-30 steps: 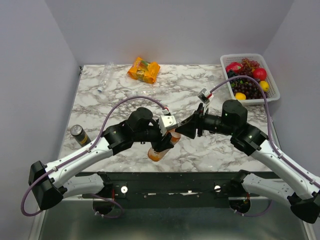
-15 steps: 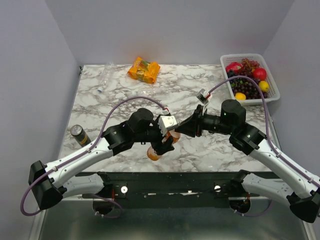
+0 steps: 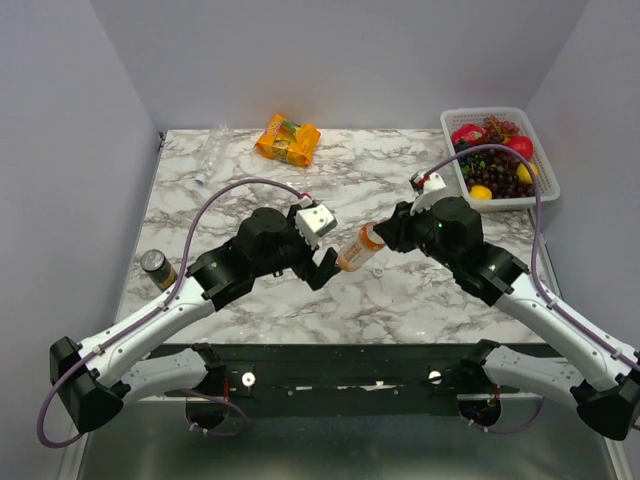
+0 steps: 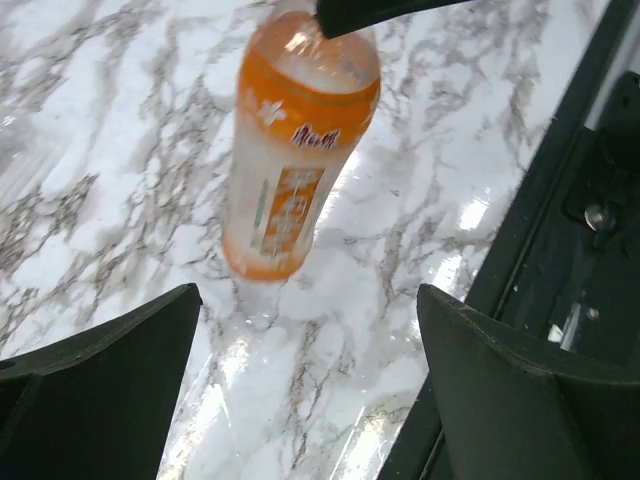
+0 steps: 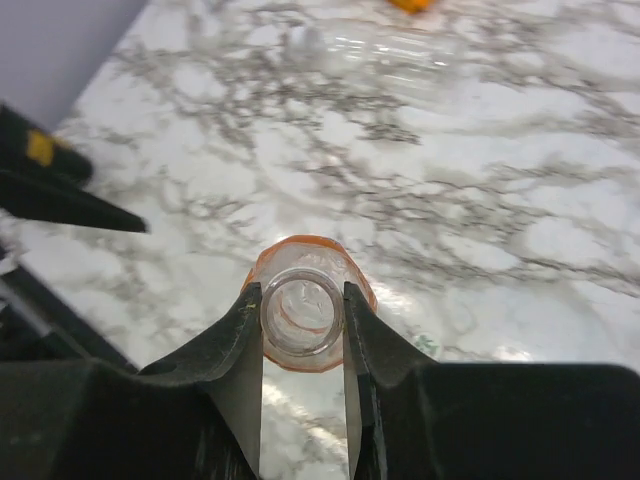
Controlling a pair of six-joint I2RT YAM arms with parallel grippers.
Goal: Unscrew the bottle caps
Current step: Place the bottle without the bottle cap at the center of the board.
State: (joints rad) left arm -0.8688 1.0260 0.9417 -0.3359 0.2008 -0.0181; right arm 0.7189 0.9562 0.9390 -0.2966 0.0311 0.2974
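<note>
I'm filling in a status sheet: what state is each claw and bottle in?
Orange bottle, tilted, held by its neck.
Right claw, shut on that neck.
Left claw, open, empty.
Clear bottle, lying flat, far left.
Second clear bottle, lying flat, mid-table.

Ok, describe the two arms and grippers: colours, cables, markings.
The left arm and right arm have white links joined by black rounded joints. A purple cable loops along each. The left wrist carries a white boxy camera housing. The left gripper and right gripper have black wedge-shaped fingers. No markings are legible.
</note>
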